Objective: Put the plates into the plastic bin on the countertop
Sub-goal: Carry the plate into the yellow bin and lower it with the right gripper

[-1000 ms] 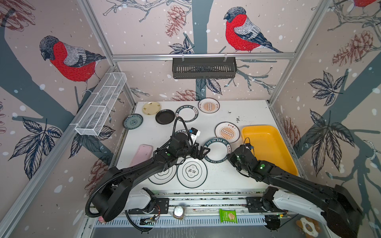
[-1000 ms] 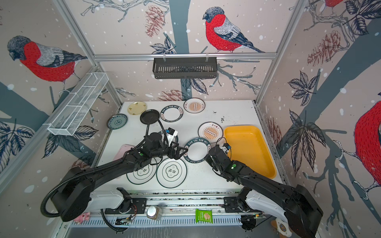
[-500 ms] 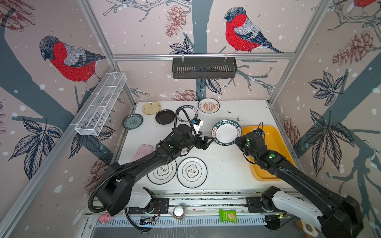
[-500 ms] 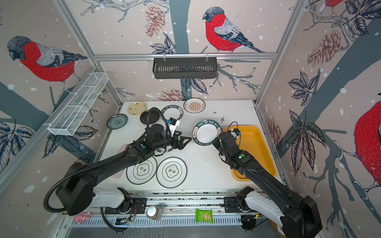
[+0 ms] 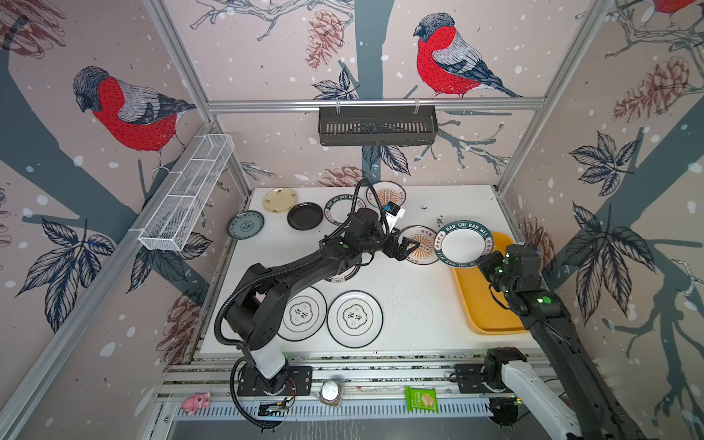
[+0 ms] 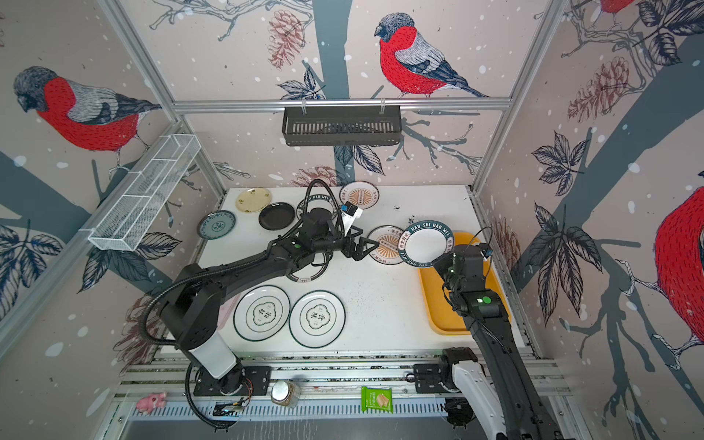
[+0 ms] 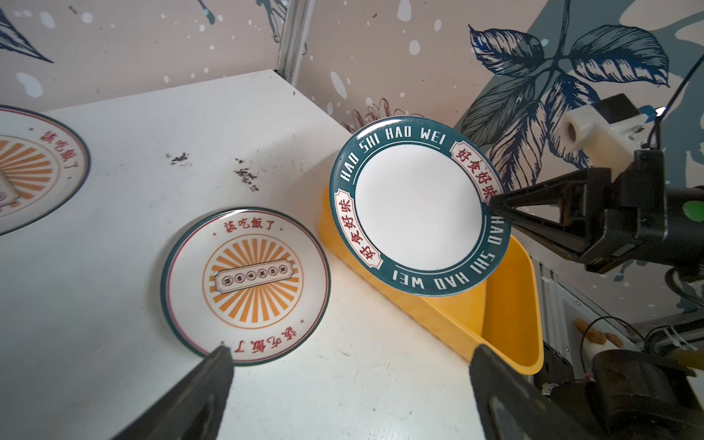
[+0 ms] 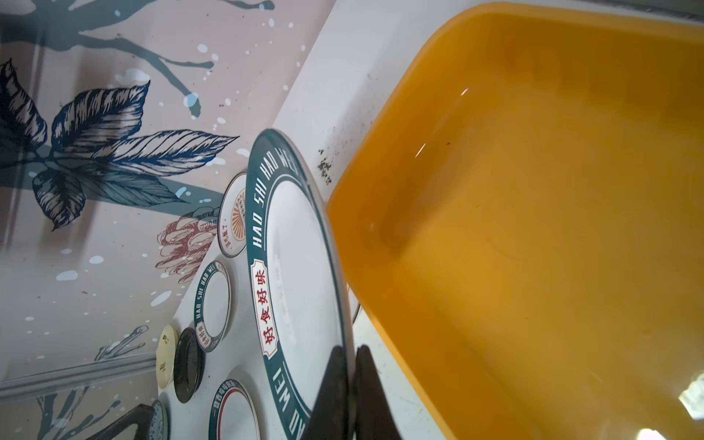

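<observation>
– Right claw point(image 5: 480, 263): what state do we record?
– We record it closed tight on the near-right rim of the lettered plate point(image 5: 463, 242), one jaw on each face. The right wrist view shows both fingers point(image 8: 331, 388) pinching that rim.
– Where is that plate?
– Raised and tilted, face turned toward the left arm, at the far left corner of the bin point(image 5: 474, 301). In both top views it overlaps that corner and the counter point(image 5: 411, 297) beside it. Whether it touches the bin wall we cannot tell.
– Left claw point(image 5: 404, 247)?
– We log it spread wide, holding nothing. It hangs over the left edge of the sunburst plate point(image 5: 421, 245), which lies flat on the counter just left of the bin.
– Other plates?
– All flat on the counter. Two emblem plates point(image 5: 303, 313) sit side by side at the near edge. Along the back we count a blue-grey plate point(image 5: 245, 224), a cream plate point(image 5: 280, 200), a black plate point(image 5: 304, 216), a second lettered plate point(image 5: 331, 213) partly hidden by the left arm, and a second sunburst plate point(image 5: 392, 196). One further plate point(image 5: 339, 277) lies under the left arm, mostly hidden.
</observation>
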Controlling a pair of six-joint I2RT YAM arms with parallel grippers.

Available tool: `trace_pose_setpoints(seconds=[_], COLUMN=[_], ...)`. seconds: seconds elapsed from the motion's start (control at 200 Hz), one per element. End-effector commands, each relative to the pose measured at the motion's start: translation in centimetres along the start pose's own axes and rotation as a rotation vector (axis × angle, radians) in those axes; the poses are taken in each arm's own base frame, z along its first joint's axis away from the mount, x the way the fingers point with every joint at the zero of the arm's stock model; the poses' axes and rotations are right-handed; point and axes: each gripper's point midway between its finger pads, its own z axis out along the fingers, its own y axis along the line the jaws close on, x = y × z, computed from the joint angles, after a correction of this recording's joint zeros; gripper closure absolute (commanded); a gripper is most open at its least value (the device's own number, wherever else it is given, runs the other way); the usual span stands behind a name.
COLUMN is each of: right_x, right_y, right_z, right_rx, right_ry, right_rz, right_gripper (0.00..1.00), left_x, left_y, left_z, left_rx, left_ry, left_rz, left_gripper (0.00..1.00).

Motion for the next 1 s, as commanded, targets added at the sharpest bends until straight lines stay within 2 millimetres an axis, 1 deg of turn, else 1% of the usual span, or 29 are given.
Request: trace_pose_setpoints(seconds=[0.0, 0.095, 0.225, 0.34, 0.49, 0.65, 0.76, 0.996], right_x=[0.3, -0.4, -1.3, -2.0, -2.9, -3.3, -2.9, -2.7], right_y=[-0.9, -2.7, -4.7, -6.6, -8.5, -9.5, -9.8, -11.3], right_z=[-0.3, -0.4, -0.1, 0.6, 1.6, 2.8, 3.8, 5.8], right_rx=[-0.028, -0.006, -0.011, -0.012, 0.013, 0.021, 0.002, 0.027], right_ry=[0.066, 0.054, 0.052, 0.042, 0.007, -0.007, 0.012, 0.033], right_rz=[-0.017, 0.017, 0.057, 0.104, 0.124, 0.141, 0.172, 0.183], right_gripper=[0.99, 0.99, 0.99, 0.99, 0.99, 0.99, 0.99, 0.99], left_x=[-0.1, 0.1, 0.3, 0.3, 0.2, -0.1, -0.2, 0.0], left_y=[-1.4, -1.3, -1.1, -0.9, -0.5, 0.0, 0.3, 1.3], left_z=[0.9, 1.5, 1.5, 1.5, 1.3, 1.0, 0.8, 0.3], left_rx=[0.068, 0.061, 0.047, 0.031, 0.004, -0.032, -0.057, -0.124], left_ry=[0.017, 0.031, 0.028, 0.029, 0.023, 0.003, -0.006, -0.004], left_rz=[0.036, 0.035, 0.027, 0.021, 0.022, 0.008, 0.003, 0.017], left_gripper=[0.03, 0.03, 0.03, 0.03, 0.03, 0.03, 0.03, 0.03])
